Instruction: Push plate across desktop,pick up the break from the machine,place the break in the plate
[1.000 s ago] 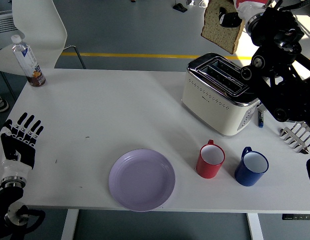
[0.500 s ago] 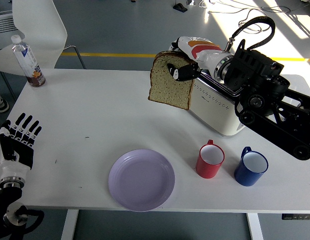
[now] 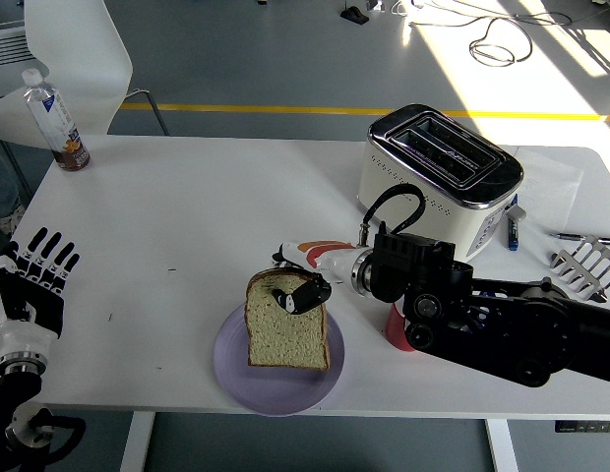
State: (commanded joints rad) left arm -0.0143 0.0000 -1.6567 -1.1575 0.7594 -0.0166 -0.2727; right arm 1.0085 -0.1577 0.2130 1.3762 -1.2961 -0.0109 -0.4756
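A slice of brown bread (image 3: 285,336) stands on edge over the lilac plate (image 3: 236,382) near the table's front edge. My right hand (image 3: 303,282) grips the slice's top edge, the black arm reaching in from the right across the table. The cream and chrome toaster (image 3: 438,182) stands at the back right with its slots empty. My left hand (image 3: 34,280) rests at the table's left edge, fingers spread, holding nothing.
A red mug (image 3: 396,329) is mostly hidden behind my right arm. A water bottle (image 3: 55,120) stands at the far left corner. A pen (image 3: 513,229) and metal tongs (image 3: 583,265) lie right of the toaster. A white chair (image 3: 69,59) stands behind the table.
My right hand carried the bread from high above the toaster down and left to the plate. The arm now covers the blue mug. The left hand stayed put.
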